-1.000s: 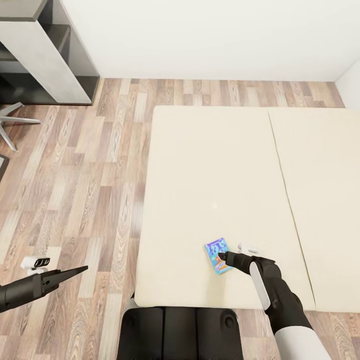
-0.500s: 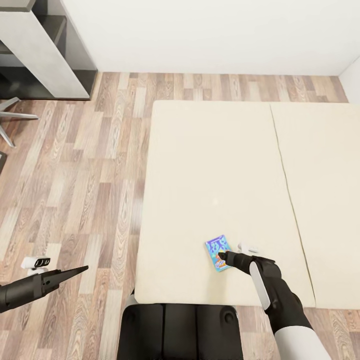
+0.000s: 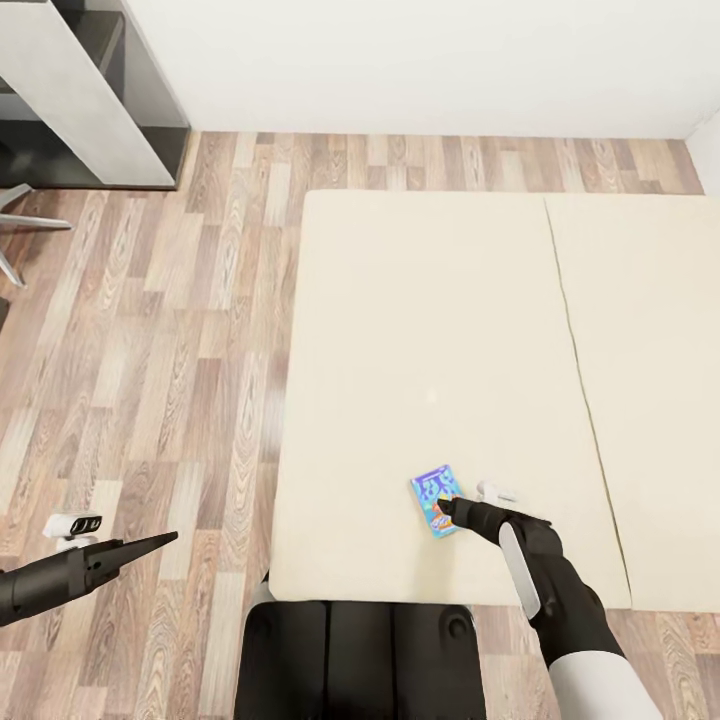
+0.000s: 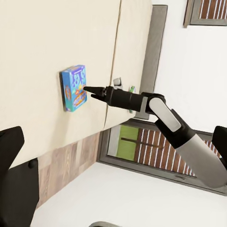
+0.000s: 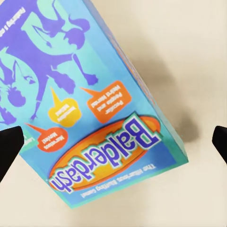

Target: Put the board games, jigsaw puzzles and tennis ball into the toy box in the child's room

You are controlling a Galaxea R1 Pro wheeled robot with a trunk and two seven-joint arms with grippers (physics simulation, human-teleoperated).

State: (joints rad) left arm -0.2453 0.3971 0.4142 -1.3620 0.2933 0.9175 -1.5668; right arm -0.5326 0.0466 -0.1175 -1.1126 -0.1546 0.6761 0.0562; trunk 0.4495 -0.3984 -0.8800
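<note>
Blue board game (image 3: 435, 499) flat on bed (image 3: 420, 330), between wide-open right gripper (image 3: 447, 507) fingertips.

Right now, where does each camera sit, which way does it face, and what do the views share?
Head: high on the robot, facing down over the bed and floor; both arms and the base show.
Left wrist: low beside the bed, facing across it at the right tool by the blue game carton; its own dark fingertips show at the edges.
Right wrist: just above the carton, facing its Balderdash lettering; fingertips at both edges.
Shared: all three see the carton.
</note>
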